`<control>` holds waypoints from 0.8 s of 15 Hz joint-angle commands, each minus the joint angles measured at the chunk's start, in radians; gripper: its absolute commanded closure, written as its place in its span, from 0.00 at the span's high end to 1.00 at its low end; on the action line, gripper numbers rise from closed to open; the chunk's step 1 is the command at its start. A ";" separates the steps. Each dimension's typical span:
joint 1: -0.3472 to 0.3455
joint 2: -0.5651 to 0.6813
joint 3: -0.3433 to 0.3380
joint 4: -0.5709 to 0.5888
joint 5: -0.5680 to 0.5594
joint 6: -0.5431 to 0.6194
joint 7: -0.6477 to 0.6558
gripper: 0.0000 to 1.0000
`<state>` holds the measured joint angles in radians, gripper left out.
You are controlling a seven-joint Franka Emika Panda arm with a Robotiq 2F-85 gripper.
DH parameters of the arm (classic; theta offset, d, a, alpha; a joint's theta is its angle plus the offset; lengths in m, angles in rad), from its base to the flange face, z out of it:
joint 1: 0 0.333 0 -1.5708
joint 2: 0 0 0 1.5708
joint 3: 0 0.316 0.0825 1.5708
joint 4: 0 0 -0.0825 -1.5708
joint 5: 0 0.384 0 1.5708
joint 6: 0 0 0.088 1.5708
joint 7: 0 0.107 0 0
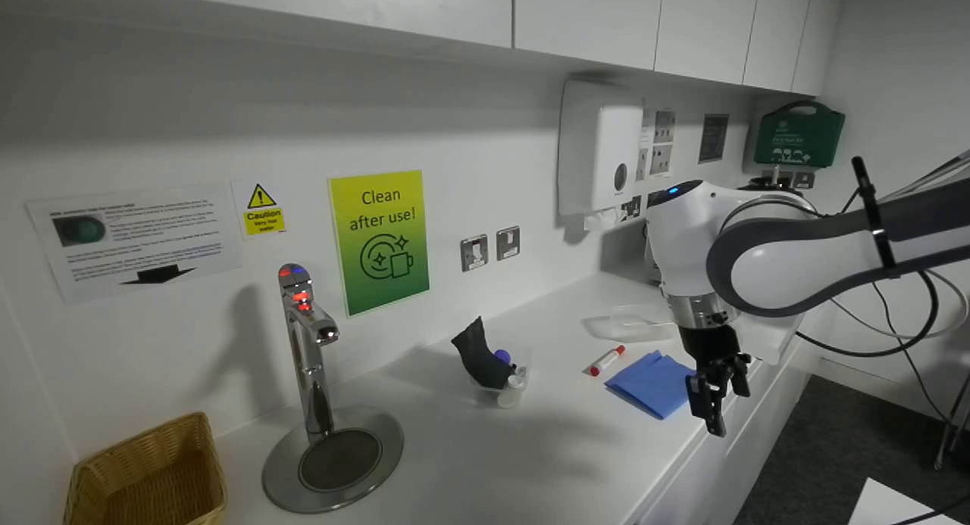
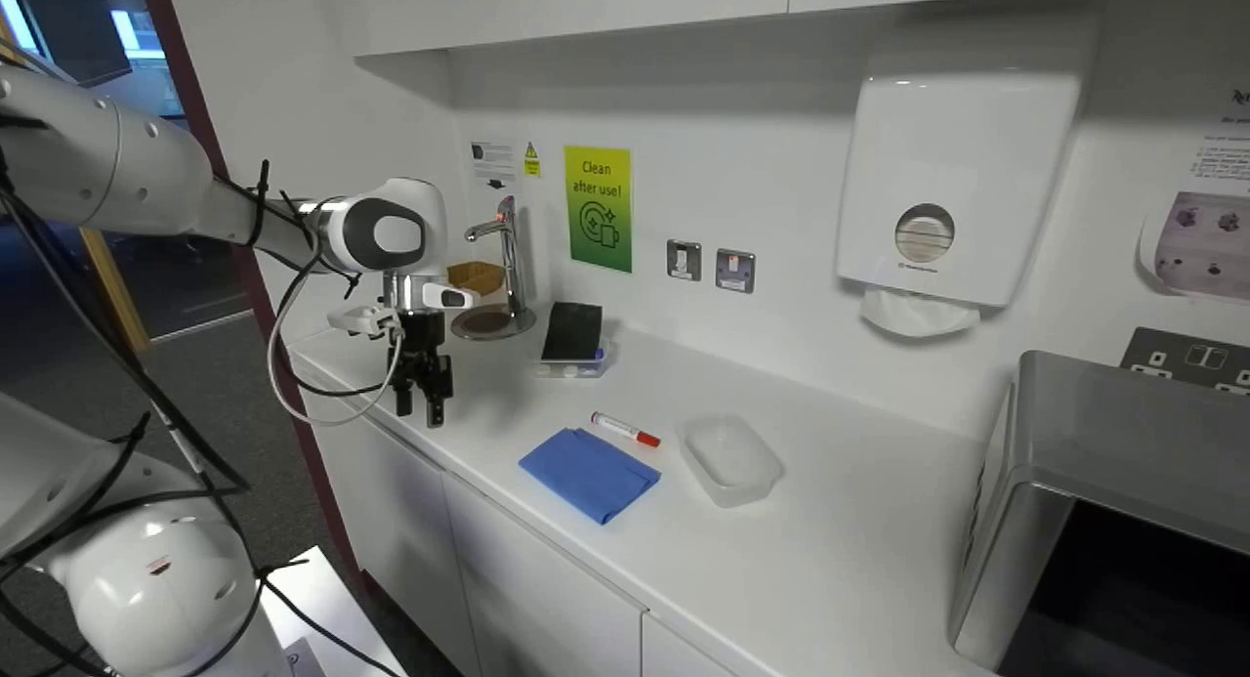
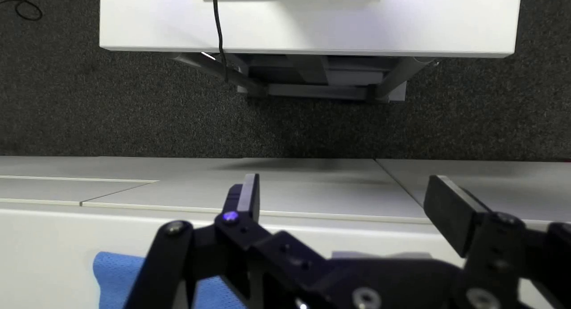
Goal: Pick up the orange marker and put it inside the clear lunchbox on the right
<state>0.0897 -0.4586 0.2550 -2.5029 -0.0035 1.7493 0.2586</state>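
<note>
The marker (image 2: 626, 430) lies on the counter, white with a red-orange cap; it also shows in an exterior view (image 1: 607, 360). The clear lunchbox (image 2: 730, 459) stands beside its capped end and looks empty; it is faint in an exterior view (image 1: 633, 326). Another clear box (image 2: 573, 367) holds a black pouch and small items. My gripper (image 2: 420, 415) hangs above the counter's front edge, apart from the marker, pointing down. In the wrist view the gripper (image 3: 342, 197) is open with nothing between its fingers. Marker and lunchbox are out of the wrist view.
A folded blue cloth (image 2: 590, 475) lies between the marker and the counter's front edge. A grey microwave (image 2: 1123, 433) stands past the lunchbox. A tap (image 1: 307, 358) and wicker basket (image 1: 144, 472) are at the far end. Cupboards hang above, with a towel dispenser (image 2: 962, 169) on the wall.
</note>
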 commanded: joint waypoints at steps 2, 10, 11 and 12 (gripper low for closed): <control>0.018 0.003 -0.016 0.002 -0.006 -0.003 0.007 1.00; 0.018 0.003 -0.016 0.002 -0.006 -0.003 0.007 1.00; 0.010 0.011 -0.016 0.007 0.001 -0.001 0.035 1.00; 0.001 0.015 -0.018 0.008 0.014 0.009 0.072 1.00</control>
<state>0.0901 -0.4566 0.2542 -2.5029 -0.0038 1.7493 0.2638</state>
